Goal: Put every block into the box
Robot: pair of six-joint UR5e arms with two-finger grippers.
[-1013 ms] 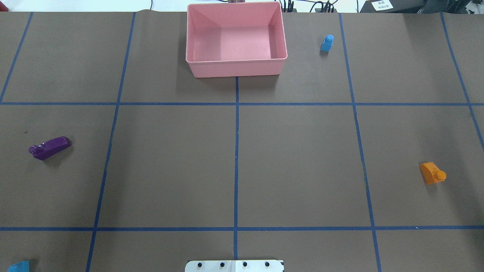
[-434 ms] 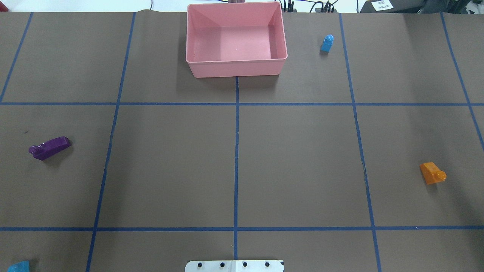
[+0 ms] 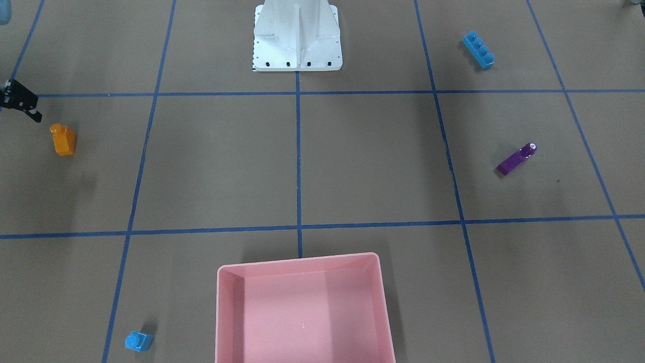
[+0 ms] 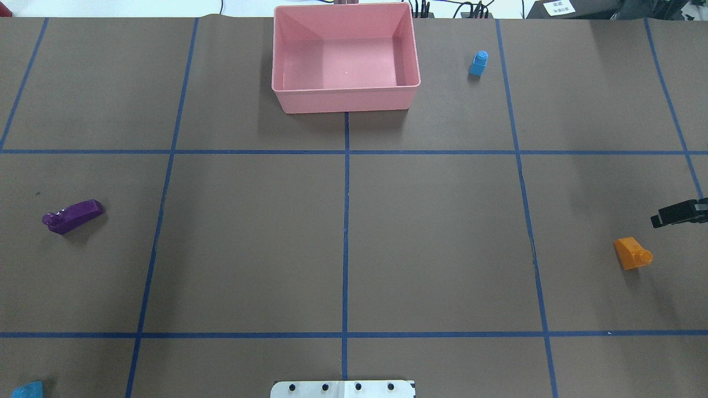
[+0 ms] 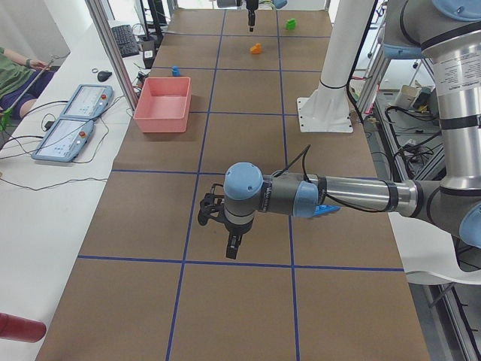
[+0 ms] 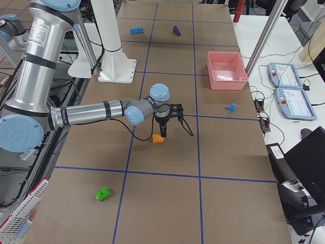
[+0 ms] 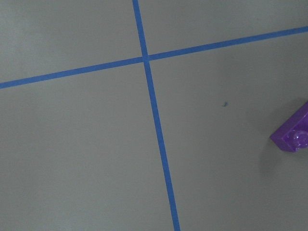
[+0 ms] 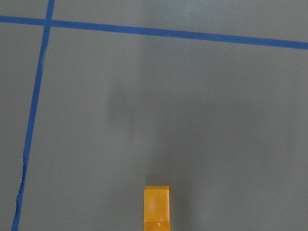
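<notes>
Right gripper (image 4: 664,220) hangs near the orange block (image 4: 632,253), not touching it; can't tell its jaw spread (only an edge shows). Left gripper (image 5: 231,248) hangs above the mat (image 4: 442,243); spread likewise unreadable. Purple wedge (image 4: 72,215) lies well left. Small blue cube (image 4: 478,63) stands right of the pink box (image 4: 343,100).
</notes>
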